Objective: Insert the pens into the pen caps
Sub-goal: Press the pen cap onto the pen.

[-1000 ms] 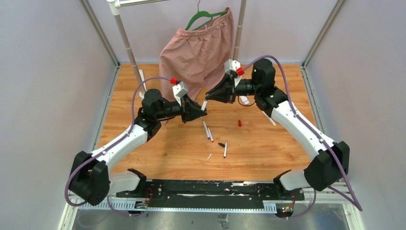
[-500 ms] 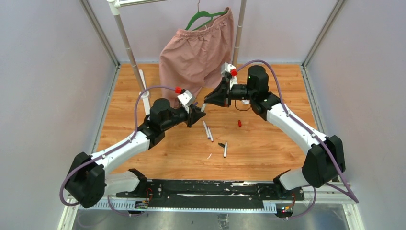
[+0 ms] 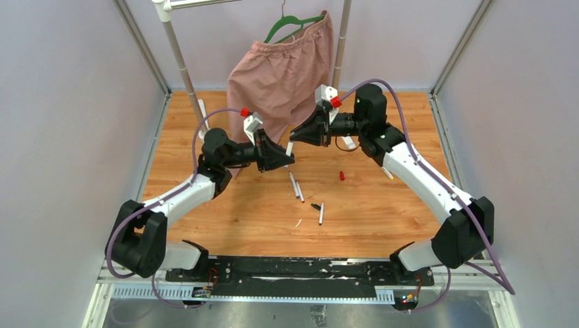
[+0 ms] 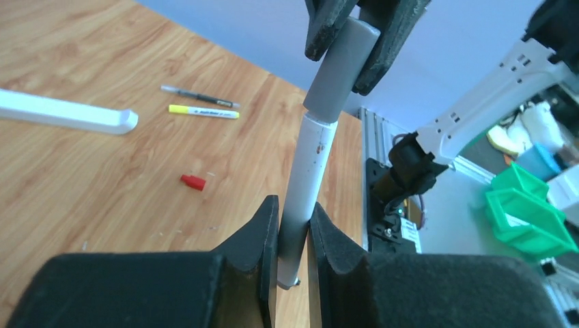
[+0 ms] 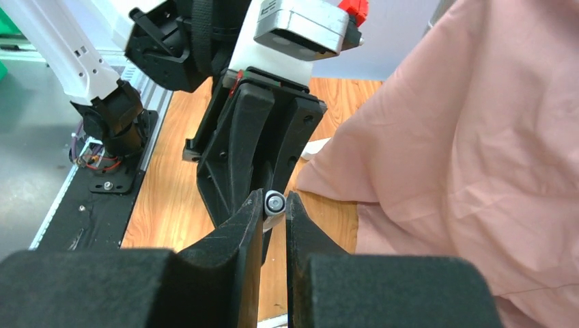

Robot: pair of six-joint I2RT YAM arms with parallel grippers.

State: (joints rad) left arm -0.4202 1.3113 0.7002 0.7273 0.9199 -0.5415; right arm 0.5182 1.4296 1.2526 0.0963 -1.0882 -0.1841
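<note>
The left gripper has stayed in about the same place. The left gripper [image 4: 293, 213] pinches a white pen [image 4: 311, 164]. The right gripper [image 4: 347, 42] clamps the grey cap [image 4: 341, 68], now over its tip, in the air. Several loose pens [image 3: 295, 185] and a red cap [image 3: 341, 175] wait on the counter [image 3: 382, 219], so most work is left.

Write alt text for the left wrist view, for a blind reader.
The left gripper, at the bottom, is shut on a white pen, whose upper end meets the grey cap held by the right gripper above. Behind, on the wooden table, lie a red cap, a yellow-tipped pen and a dark pen.
</note>
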